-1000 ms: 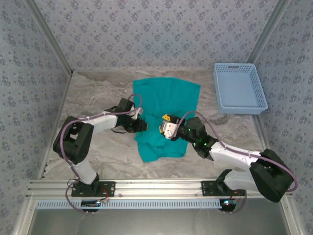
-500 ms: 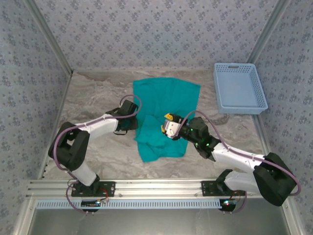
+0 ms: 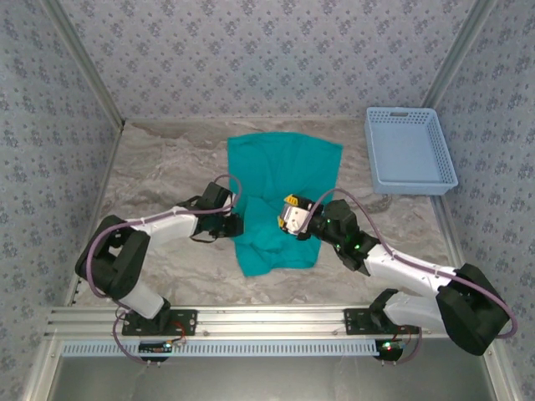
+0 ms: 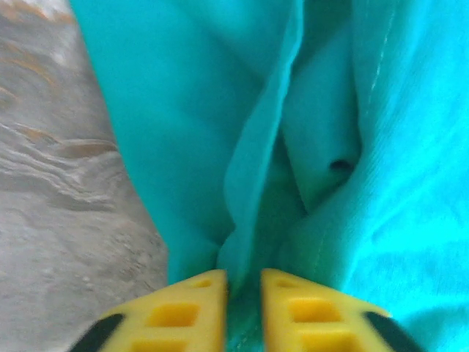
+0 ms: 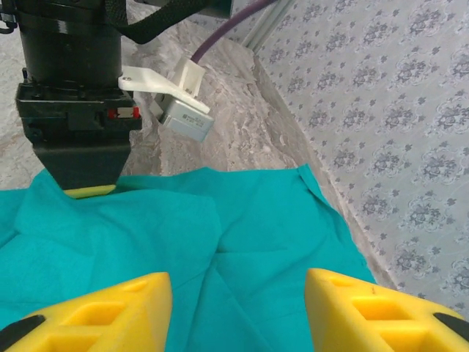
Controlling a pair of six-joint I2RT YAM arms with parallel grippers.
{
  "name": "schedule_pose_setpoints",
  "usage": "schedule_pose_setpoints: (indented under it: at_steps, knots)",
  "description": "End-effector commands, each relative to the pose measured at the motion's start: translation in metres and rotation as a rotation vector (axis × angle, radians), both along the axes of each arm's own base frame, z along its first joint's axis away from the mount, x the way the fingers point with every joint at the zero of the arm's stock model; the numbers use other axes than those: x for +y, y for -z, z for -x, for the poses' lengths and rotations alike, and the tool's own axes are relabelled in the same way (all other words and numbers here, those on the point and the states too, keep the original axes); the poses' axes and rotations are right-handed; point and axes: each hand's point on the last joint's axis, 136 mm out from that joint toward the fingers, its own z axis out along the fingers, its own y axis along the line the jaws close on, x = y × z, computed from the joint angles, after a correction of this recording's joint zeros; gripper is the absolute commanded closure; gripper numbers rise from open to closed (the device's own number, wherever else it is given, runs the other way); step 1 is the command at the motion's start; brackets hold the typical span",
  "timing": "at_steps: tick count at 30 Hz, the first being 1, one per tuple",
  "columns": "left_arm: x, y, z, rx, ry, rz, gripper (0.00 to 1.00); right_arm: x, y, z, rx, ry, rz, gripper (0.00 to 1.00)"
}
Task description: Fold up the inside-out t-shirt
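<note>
Since a second ago the left arm has swung toward the near side and slightly out, so the left gripper (image 3: pixel 236 224) now sits at the left edge of the inside-out t-shirt (image 3: pixel 284 163), while the right gripper (image 3: pixel 287 218) has hardly moved.

From the top camera, the shirt lies mid-table on the marbled table (image 3: pixel 159 167), with the near half rumpled. The left fingertips are hard to make out here, and the right wrist covers part of the shirt's middle. The light blue basket (image 3: pixel 408 154) sits well apart at the far right, with its floor in plain sight.

The left wrist view is blurry. The left gripper (image 4: pixel 244 282) is cut off by the bottom edge, its yellow fingers nearly together and pinching a raised fold of the t-shirt (image 4: pixel 168 110), with the table (image 4: pixel 58 205) just beside it.

On the right wrist view, the right gripper (image 5: pixel 236 282) has its fingers spread wide with nothing between them, hanging over the shirt (image 5: pixel 256 213). The left gripper (image 5: pixel 91 192) faces it, its tip half buried in cloth.
</note>
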Motion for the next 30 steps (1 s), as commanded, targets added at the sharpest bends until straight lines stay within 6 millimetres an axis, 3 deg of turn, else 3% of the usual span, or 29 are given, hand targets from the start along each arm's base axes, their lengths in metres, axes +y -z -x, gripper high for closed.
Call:
schedule_pose_setpoints:
  at_steps: [1, 7, 10, 12, 22, 28, 30]
  knots:
    - [-0.005, 0.016, 0.019, 0.082, 0.036, 0.018, 0.88, 0.002, -0.011, -0.001, 0.011, -0.005, -0.031, 0.48]
    - [0.016, 0.023, 0.024, 0.043, -0.029, -0.104, 0.83, 0.001, -0.012, 0.001, 0.016, -0.004, -0.028, 0.47]
    - [0.021, 0.018, 0.024, 0.015, -0.047, -0.105, 0.92, 0.000, -0.012, 0.002, 0.014, -0.004, -0.023, 0.47]
    - [0.025, 0.009, 0.023, -0.027, -0.070, -0.094, 1.00, 0.000, -0.012, 0.002, 0.014, -0.002, -0.021, 0.47]
    - [0.052, -0.032, 0.020, -0.260, -0.236, 0.011, 1.00, -0.001, -0.009, 0.002, 0.012, -0.004, -0.009, 0.47]
    - [0.038, -0.037, 0.028, -0.259, -0.122, 0.099, 0.99, 0.005, -0.004, 0.005, 0.039, -0.032, 0.003, 0.45]
    - [0.034, -0.034, 0.030, -0.222, -0.097, 0.104, 0.92, 0.009, 0.002, 0.008, 0.073, -0.060, 0.019, 0.45]
